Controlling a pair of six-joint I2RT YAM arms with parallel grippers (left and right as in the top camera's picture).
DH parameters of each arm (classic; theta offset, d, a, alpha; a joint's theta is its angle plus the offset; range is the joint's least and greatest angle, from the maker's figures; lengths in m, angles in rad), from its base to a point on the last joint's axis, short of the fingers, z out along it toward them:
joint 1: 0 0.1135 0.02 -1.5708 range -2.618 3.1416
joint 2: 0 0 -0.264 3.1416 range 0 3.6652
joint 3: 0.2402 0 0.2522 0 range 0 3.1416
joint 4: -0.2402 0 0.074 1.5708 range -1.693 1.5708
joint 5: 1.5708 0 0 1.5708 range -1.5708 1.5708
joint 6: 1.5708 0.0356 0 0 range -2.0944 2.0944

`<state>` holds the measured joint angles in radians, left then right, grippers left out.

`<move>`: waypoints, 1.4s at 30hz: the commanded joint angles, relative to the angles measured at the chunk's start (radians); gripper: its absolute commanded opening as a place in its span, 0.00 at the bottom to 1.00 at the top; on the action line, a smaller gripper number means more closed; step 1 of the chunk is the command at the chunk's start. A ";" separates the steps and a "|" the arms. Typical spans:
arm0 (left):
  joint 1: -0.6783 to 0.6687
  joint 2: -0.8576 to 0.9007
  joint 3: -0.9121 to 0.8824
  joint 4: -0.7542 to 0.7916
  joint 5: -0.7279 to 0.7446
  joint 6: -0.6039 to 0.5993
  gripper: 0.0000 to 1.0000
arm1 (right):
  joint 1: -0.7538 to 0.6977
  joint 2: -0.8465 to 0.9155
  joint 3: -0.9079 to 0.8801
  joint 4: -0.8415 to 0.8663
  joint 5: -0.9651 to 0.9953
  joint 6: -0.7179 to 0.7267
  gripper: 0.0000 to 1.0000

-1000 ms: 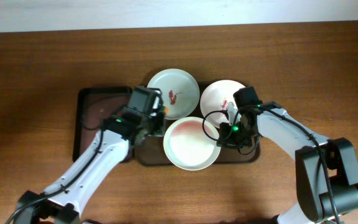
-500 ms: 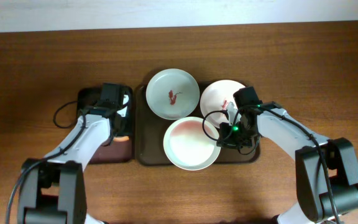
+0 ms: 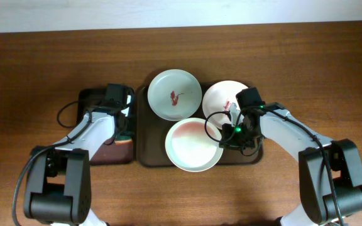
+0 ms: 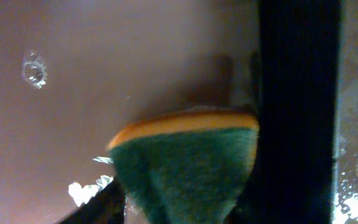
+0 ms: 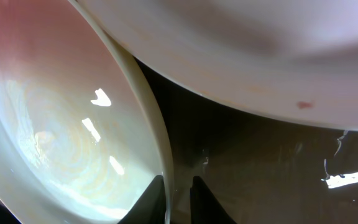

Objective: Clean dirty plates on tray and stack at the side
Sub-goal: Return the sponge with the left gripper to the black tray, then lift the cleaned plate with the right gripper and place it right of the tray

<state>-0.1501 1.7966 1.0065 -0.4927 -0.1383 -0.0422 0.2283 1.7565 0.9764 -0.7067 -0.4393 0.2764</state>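
Note:
Three white plates lie on the large dark tray (image 3: pixel 144 157). The back left plate (image 3: pixel 175 94) has a red smear. The back right plate (image 3: pixel 222 97) has a small red spot near its rim. The front plate (image 3: pixel 193 145) has a faint pink film and overhangs the tray's front rim. My right gripper (image 3: pixel 230 133) is shut on the front plate's right rim (image 5: pixel 157 149), one finger on each side (image 5: pixel 178 199); the back right plate (image 5: pixel 229 50) hangs just above. My left gripper (image 3: pixel 123 122) is over the small tray, half open around the orange and green sponge (image 4: pixel 185 162).
The smaller dark tray (image 3: pixel 90 103) lies just left of the large tray; its wet floor (image 4: pixel 104 74) fills the left wrist view. Bare wood tabletop (image 3: pixel 307 69) surrounds both trays. The large tray's wet floor (image 5: pixel 260 162) shows beside the right fingers.
My left arm has swung left from the large tray beside the plates to the small tray, carrying the sponge. The right arm and the plates have not moved.

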 commanded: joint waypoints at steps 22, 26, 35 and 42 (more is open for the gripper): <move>0.003 -0.021 0.048 -0.139 0.059 0.010 0.39 | 0.002 0.002 0.010 -0.008 0.002 -0.006 0.15; 0.003 -0.030 0.077 -0.059 0.064 0.010 0.70 | 0.002 0.002 0.010 -0.008 0.002 -0.005 0.15; 0.003 0.034 0.075 -0.009 0.098 0.009 0.66 | 0.002 0.002 0.010 -0.009 0.002 -0.005 0.15; 0.003 0.039 0.075 -0.009 0.098 0.009 0.21 | 0.002 0.002 0.010 -0.011 0.002 -0.005 0.14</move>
<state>-0.1482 1.8252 1.0683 -0.4973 -0.0551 -0.0414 0.2283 1.7561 0.9764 -0.7143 -0.4393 0.2764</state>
